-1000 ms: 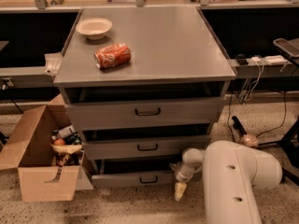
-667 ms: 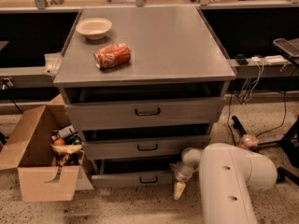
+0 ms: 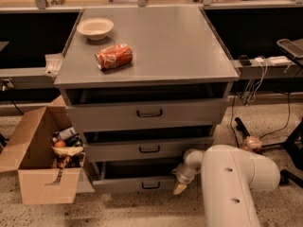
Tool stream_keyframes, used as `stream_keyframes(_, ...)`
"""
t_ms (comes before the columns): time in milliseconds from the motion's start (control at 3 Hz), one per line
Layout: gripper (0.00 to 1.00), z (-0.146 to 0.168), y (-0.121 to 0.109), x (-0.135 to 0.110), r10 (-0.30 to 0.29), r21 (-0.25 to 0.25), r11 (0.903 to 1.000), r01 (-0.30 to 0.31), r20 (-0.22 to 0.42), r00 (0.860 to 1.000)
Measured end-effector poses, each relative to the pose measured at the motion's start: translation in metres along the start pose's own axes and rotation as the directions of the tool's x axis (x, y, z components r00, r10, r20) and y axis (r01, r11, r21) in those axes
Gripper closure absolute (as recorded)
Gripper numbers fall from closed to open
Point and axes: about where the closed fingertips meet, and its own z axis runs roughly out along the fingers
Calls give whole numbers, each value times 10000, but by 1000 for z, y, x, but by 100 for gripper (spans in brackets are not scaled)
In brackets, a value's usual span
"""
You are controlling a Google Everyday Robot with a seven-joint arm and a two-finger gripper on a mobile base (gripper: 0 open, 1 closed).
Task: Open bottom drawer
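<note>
The grey cabinet (image 3: 151, 56) has three drawers. The bottom drawer (image 3: 132, 184) is the lowest, narrowest front, with a small dark loop handle (image 3: 150, 185). It stands slightly pulled out, like the two above it. My white arm comes in from the lower right. My gripper (image 3: 181, 184) hangs at the right end of the bottom drawer's front, to the right of the handle, tip pointing down toward the floor.
A white bowl (image 3: 95, 28) and a red can (image 3: 113, 56) lying on its side rest on the cabinet top. An open cardboard box (image 3: 38, 174) with items stands on the floor to the left. Cables and a stand base (image 3: 265, 136) lie to the right.
The arm's white body has shifted slightly left and nearer. The gripper stays by the bottom drawer's right end. The bottom drawer has come out slightly further.
</note>
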Motion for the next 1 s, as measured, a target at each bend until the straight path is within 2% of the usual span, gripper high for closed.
stream_keyframes(333, 60, -7, 23, -11, -176, -72, 9998, 177, 158, 9997)
stream_keyframes(667, 84, -19, 65, -35, -535, -215, 9982, 551, 693, 9962)
stream_keyframes(1000, 100, -20, 82, -43, -627, -260, 9975, 654, 944, 9936)
